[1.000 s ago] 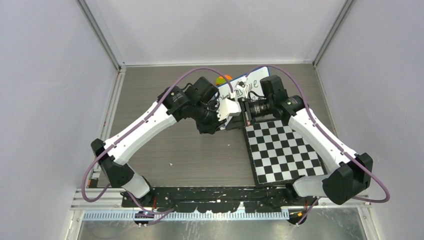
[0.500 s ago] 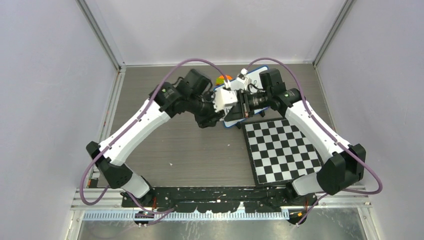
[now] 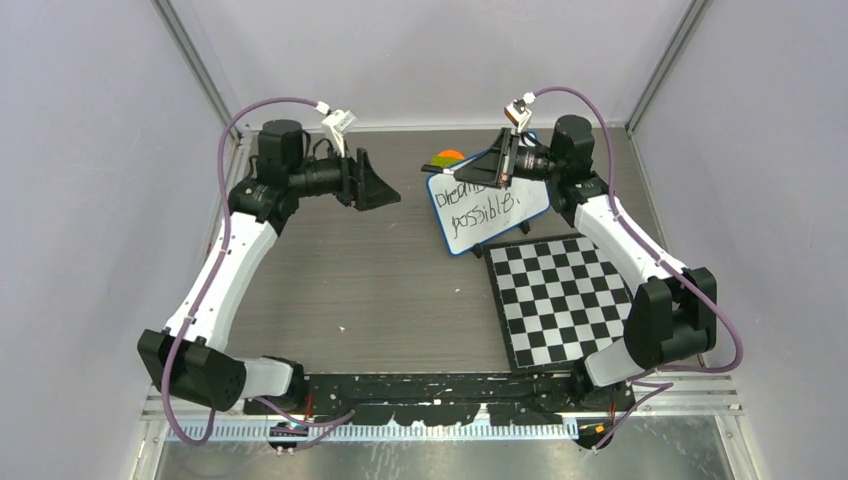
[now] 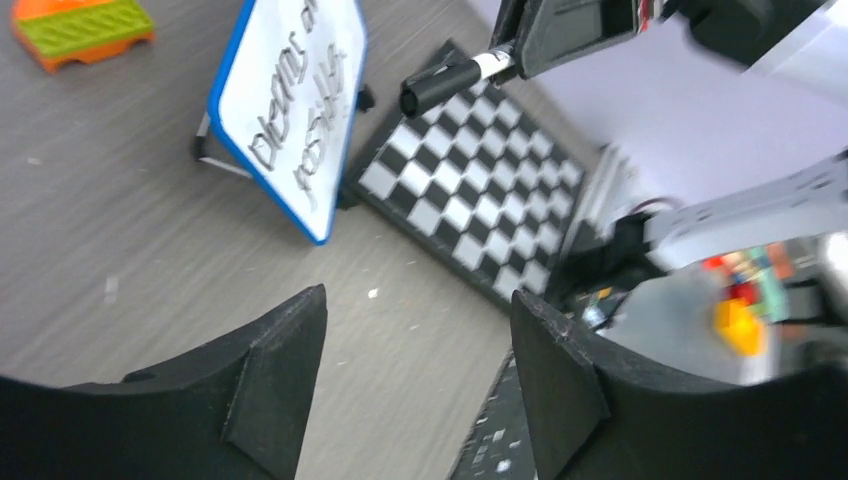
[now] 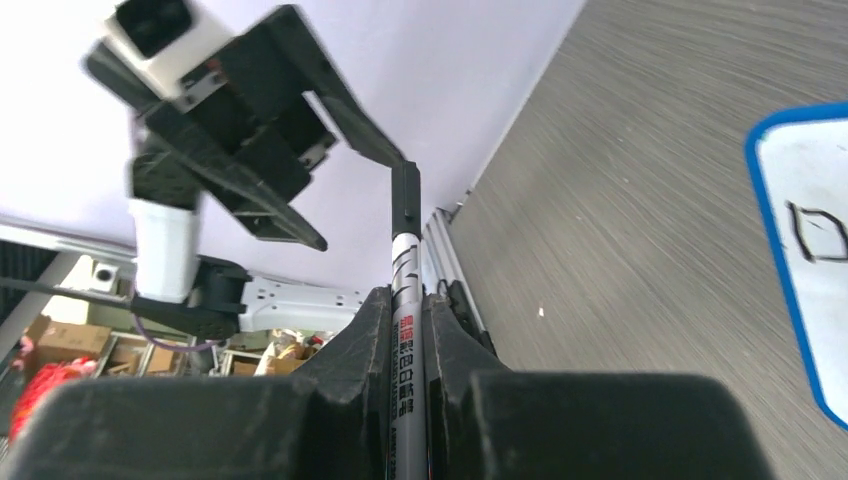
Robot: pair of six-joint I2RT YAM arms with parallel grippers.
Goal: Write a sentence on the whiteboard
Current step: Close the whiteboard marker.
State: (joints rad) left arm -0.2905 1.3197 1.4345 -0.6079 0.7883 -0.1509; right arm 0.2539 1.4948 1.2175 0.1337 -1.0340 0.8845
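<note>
The whiteboard [image 3: 490,210] stands tilted at the back of the table, its blue rim also in the left wrist view [image 4: 290,110]. The sentence [image 3: 480,205] in black marker fills two lines on it [image 4: 300,125]. My right gripper [image 3: 478,172] hovers over the board's upper left corner, shut on a grey marker [image 5: 405,275] whose black end [image 4: 432,92] sticks out toward the left. My left gripper [image 3: 380,185] hangs well left of the board, open, with nothing between its fingers [image 4: 270,380].
A black-and-white checkered board [image 3: 565,300] lies flat on the right, just in front of the whiteboard. An orange and green block [image 3: 447,158] sits behind the whiteboard's left corner. Grey walls with metal rails close in the back and both sides.
The two grippers, close together over the whiteboard a second ago, have drawn apart. The left one opened and swung back left. The right one rose with the marker, uncovering the writing.
</note>
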